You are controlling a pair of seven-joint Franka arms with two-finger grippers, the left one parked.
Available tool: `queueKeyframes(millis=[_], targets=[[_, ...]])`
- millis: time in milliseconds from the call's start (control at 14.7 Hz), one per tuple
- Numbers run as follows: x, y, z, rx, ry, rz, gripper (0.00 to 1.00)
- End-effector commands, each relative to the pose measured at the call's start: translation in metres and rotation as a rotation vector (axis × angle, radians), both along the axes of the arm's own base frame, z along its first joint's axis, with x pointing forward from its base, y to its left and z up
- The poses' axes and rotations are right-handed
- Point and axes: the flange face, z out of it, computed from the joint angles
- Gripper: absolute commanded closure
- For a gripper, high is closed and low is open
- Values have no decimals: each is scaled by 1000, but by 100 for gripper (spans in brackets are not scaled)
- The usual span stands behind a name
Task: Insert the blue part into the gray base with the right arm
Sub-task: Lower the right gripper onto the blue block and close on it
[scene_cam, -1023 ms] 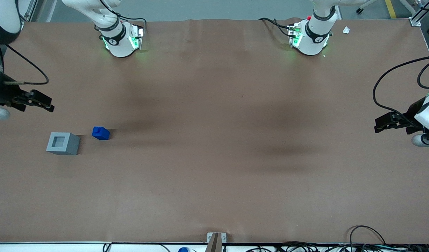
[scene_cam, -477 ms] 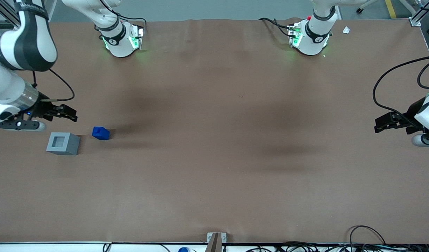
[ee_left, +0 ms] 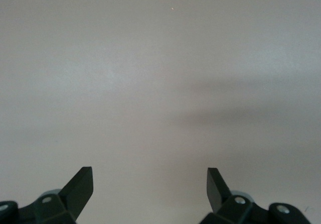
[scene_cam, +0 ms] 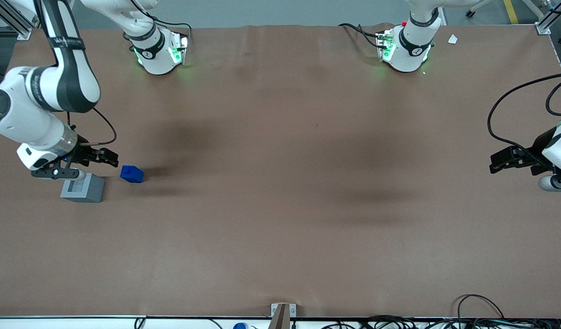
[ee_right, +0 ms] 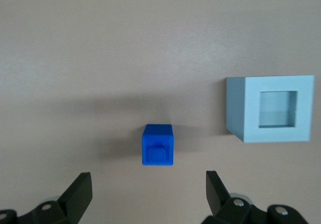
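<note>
The step in hand is the approach to the pick: nothing has been grasped yet. The right arm (scene_cam: 42, 105) reaches over the working arm's end of the table (scene_cam: 280, 205), and its gripper (scene_cam: 107, 157) hangs above the surface with its two fingers spread wide apart and empty, as the right wrist view shows. The blue part (scene_cam: 132, 174) rests upright on the table with its raised stud (ee_right: 158, 153) facing up, just beside the gripper and slightly nearer to the front camera. In the right wrist view the blue part (ee_right: 158, 145) sits roughly midway between the two fingers (ee_right: 80, 189) but clear of them, so the gripper is judged to be above the part and short of it, not yet around it. The gray base (scene_cam: 82, 188) stands near the blue part, apart from it, with its square recess (ee_right: 277, 109) open and unoccupied; in the front view the wrist partly covers the base. The next move calls for bringing the open fingers on over the blue part, lowering them until they straddle its side faces, and then closing. Squareness to the part's faces matters, since a skewed grasp would likely hamper the later fit into the recess.
</note>
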Motion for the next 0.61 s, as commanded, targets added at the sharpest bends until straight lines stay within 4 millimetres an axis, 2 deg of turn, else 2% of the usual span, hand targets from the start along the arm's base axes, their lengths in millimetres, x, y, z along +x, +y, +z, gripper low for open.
queueKeyframes(millis=[0, 136, 273, 545], targets=[[-7, -1, -32, -11, -20, 11, 0], [-7, -2, -47, -11, 1, 9, 0], [-7, -2, -55, -12, 15, 9, 1], [-7, -4, -78, -14, 41, 11, 12]])
